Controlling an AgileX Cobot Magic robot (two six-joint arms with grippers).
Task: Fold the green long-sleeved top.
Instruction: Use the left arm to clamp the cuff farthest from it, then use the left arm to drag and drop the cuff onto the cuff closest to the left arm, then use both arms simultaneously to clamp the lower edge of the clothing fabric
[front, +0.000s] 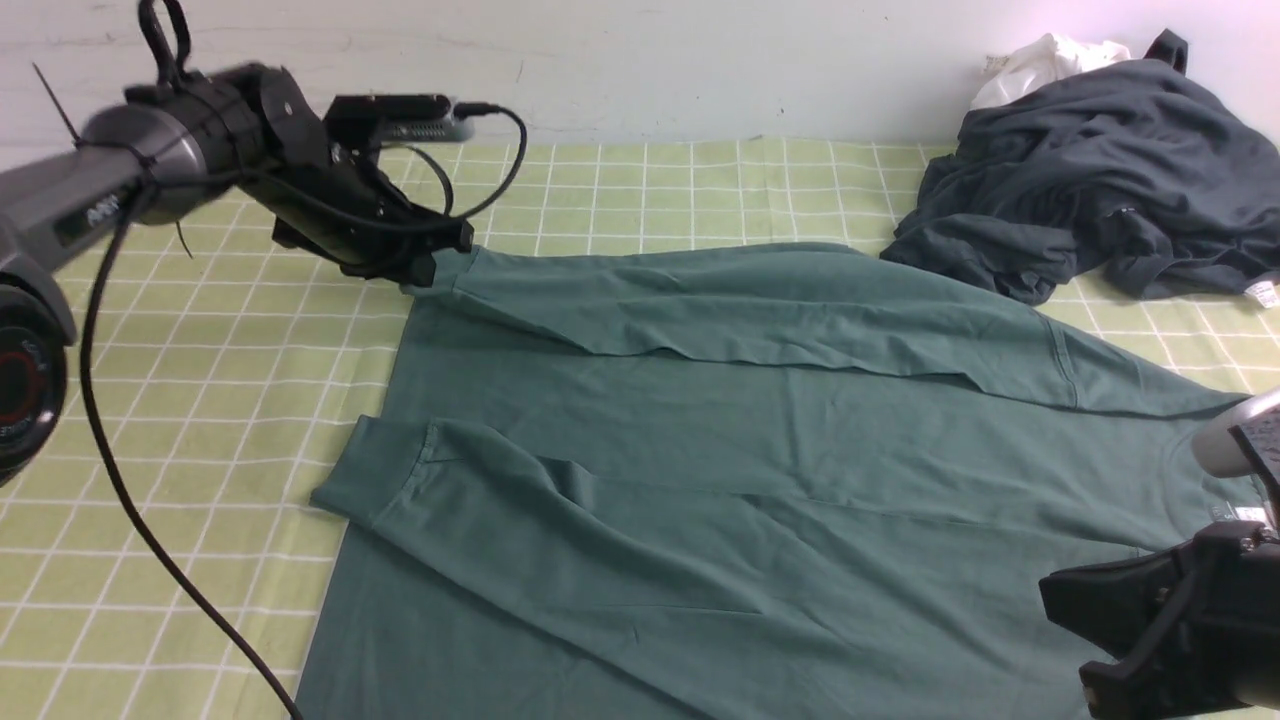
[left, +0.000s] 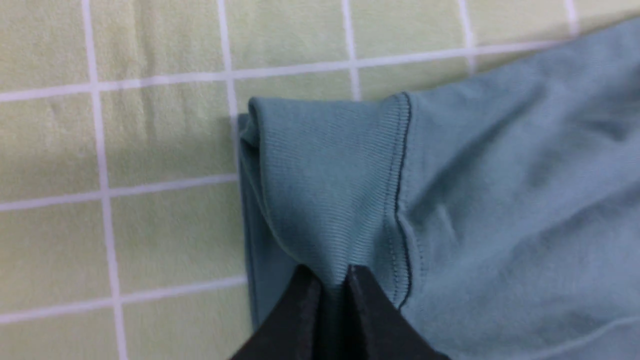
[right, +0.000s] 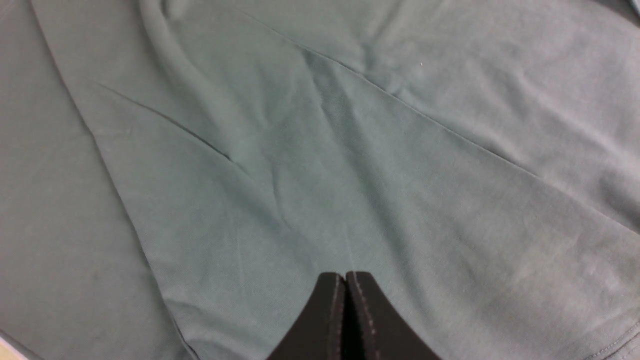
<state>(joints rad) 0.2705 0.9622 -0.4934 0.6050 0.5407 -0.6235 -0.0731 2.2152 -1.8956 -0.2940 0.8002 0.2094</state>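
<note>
The green long-sleeved top (front: 720, 440) lies spread on the checked cloth, both sleeves folded across its body. My left gripper (front: 425, 270) is at the far left corner, shut on the ribbed cuff (left: 325, 190) of the far sleeve; the cuff fabric bunches between the left gripper (left: 332, 275) tips. The near sleeve's cuff (front: 375, 480) lies flat at the left edge. My right gripper (right: 345, 277) hangs shut and empty over plain green fabric (right: 320, 165); its arm (front: 1180, 620) shows at the near right of the front view, beside the neck with its white label (front: 1248, 513).
A dark charcoal-grey garment (front: 1100, 190) is heaped at the far right, with a small white garment (front: 1050, 60) behind it against the wall. The yellow-green checked cloth (front: 180, 400) covers the table. A black cable (front: 130, 500) hangs from the left arm.
</note>
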